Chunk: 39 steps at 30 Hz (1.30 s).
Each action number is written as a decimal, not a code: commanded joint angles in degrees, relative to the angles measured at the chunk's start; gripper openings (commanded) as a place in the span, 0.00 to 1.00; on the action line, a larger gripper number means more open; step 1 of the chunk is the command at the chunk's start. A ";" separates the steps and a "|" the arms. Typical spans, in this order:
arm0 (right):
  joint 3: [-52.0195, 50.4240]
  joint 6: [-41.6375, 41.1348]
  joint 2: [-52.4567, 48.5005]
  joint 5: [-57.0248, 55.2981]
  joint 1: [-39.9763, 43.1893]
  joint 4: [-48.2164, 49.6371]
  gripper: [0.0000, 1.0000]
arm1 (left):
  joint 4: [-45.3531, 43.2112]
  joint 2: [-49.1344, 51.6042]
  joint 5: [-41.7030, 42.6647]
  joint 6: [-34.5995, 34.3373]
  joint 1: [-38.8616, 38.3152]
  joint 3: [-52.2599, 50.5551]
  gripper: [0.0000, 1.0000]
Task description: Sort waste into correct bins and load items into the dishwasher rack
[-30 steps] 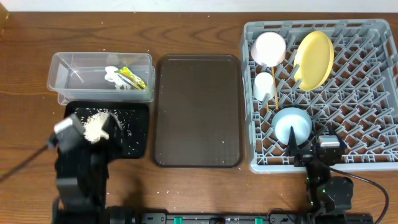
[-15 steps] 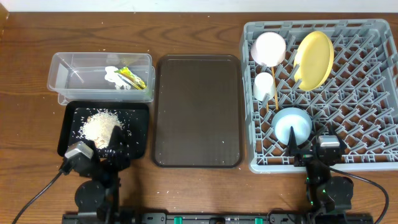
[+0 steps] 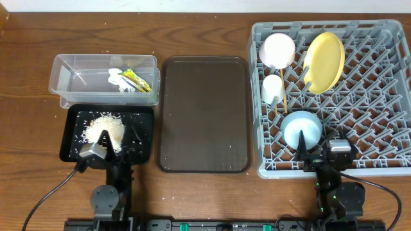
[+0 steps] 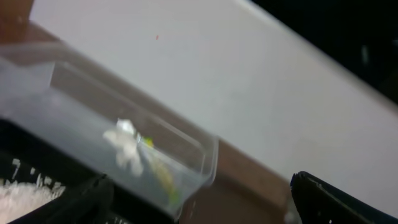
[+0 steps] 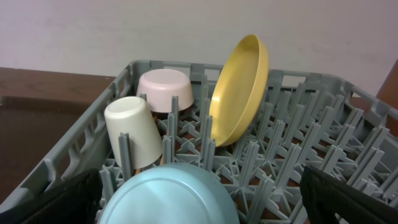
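Starting nearest the bases: the left gripper (image 4: 199,186) hangs over the near edge of the shallow glossy black rectangular tray (image 3: 144,119). Its fingers are spread wide with nothing between them. The loose white rice-like crumbs (image 3: 106,126) are piled in that tray, with strays out towards its rim.

The right gripper (image 5: 199,193) is spread open too, holding nothing, at the near wall of the big light-grey lattice dishwasher rack (image 3: 379,96). The round light blue dish (image 3: 303,128) sits right in front of it, cut off by the bottom edge of the wrist view.

Just behind the black tray is the clear plastic rectangular tub (image 3: 64,70), holding the crumpled white tissue (image 3: 115,78) and the yellow-green-orange snack wrapper (image 3: 135,80). The left wrist shot is tilted and blurry, so the wrapper is only a smear there.

The dark brown serving tray (image 3: 204,115) fills the middle, with thin strips of wooden table (image 3: 26,38) on either side.

Further into the rack are the small white cup (image 3: 272,88), the thin wooden chopsticks (image 3: 283,102) mostly hidden beside it, the white bowl (image 3: 277,49) and the round yellow plate (image 3: 324,61) standing on edge. Everything sits in the left part of the rack, and the right part is just pegs. From above you can make out either jaw gap, and the wrist views show it too.
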<state>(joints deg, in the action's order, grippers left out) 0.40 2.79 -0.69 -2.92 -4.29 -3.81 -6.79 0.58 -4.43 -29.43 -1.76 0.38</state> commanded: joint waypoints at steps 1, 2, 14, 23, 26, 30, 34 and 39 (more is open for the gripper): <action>-0.11 0.70 0.39 0.20 0.57 -0.22 0.99 | 1.57 -0.48 0.55 3.85 -0.76 -0.15 0.95; -0.11 0.70 0.39 0.20 0.57 -0.22 0.99 | 2.54 -0.48 0.57 4.94 -0.85 -0.15 0.94; -0.11 0.70 0.39 0.20 0.57 -0.22 0.99 | 8.31 -0.48 2.54 26.73 -0.85 -0.15 0.95; -0.11 0.70 0.39 0.20 0.57 -0.22 0.99 | 8.74 -0.48 2.75 29.64 -0.85 -0.15 0.94; -0.11 0.72 0.39 0.20 0.57 -0.22 0.99 | 10.16 -0.48 3.50 29.40 -0.85 -0.15 0.94; -0.11 0.70 0.39 0.20 0.57 -0.22 0.99 | 10.91 -0.48 3.78 29.42 -0.83 -0.15 0.95; -0.11 0.70 0.39 0.20 0.57 -0.22 0.99 | 10.91 -0.48 3.80 29.42 -0.83 -0.15 0.94; -0.11 0.70 0.39 0.20 0.57 -0.22 0.99 | 10.93 -0.39 3.80 29.42 -0.83 -0.15 0.95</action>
<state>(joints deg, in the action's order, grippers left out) 0.40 2.79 -0.69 -2.94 -4.29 -3.81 1.39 0.58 -0.14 -1.17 -2.37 1.02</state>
